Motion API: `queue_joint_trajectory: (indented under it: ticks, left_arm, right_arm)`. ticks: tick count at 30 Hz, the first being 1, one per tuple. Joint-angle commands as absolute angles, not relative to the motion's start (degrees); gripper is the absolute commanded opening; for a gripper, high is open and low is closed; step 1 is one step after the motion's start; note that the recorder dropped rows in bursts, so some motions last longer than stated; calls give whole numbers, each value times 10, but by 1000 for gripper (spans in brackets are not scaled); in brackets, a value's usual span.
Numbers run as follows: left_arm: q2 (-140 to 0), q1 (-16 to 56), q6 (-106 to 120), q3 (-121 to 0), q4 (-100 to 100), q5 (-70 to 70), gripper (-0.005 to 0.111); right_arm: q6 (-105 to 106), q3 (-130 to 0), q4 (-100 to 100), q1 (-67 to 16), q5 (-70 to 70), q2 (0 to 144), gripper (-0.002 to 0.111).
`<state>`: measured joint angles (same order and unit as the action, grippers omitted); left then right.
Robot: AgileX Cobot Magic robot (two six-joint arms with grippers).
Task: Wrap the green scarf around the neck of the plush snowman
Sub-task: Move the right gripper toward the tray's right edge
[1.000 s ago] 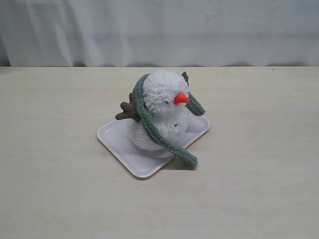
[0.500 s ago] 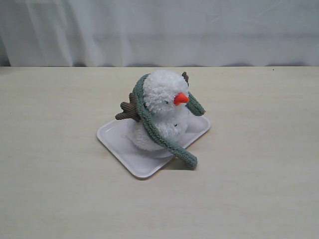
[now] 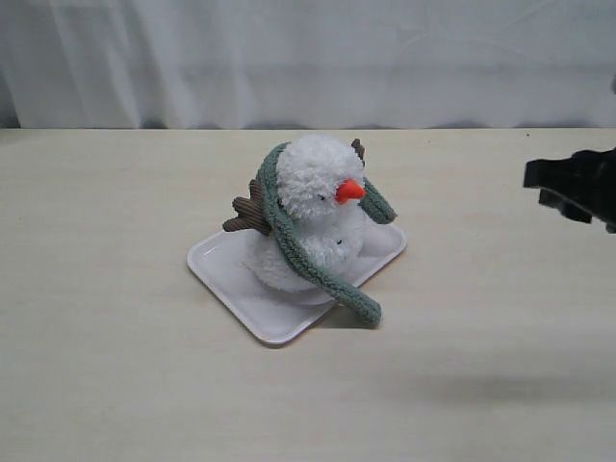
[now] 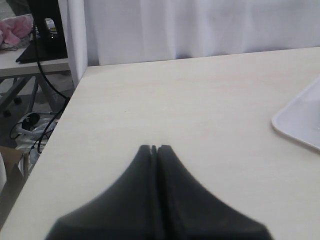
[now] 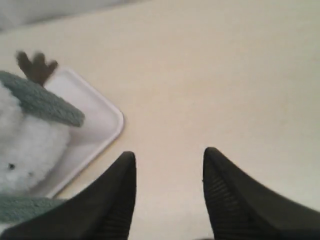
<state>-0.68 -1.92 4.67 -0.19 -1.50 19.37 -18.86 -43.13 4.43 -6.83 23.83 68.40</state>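
The green scarf (image 3: 285,229) hung on the plush snowman (image 3: 313,175). The right gripper (image 5: 170,153) was open, the left gripper (image 4: 154,148) shut.

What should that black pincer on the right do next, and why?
Probably bring the right pincer, which is open and off to the side, in toward the short end of the green scarf beside the carrot nose. The scarf only loops around the back of the plush snowman, its ends hanging apart in front, so that end likely needs grabbing to cross the neck.
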Motion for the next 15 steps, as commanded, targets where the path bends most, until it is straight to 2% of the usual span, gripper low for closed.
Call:
queue_joint_trajectory:
  ticks: [1, 9, 15]
  left_arm:
    - [-5, -19, 47, 0, -22, 187, 0]
    - [-5, -19, 47, 0, -22, 187, 0]
    - [-5, -19, 47, 0, -22, 187, 0]
  right_arm:
    - [-100, -513, -12, -69, 317, 829, 42]
    - [95, -549, -237, -69, 190, 994, 42]
    - [206, -600, -348, -69, 199, 1085, 46]
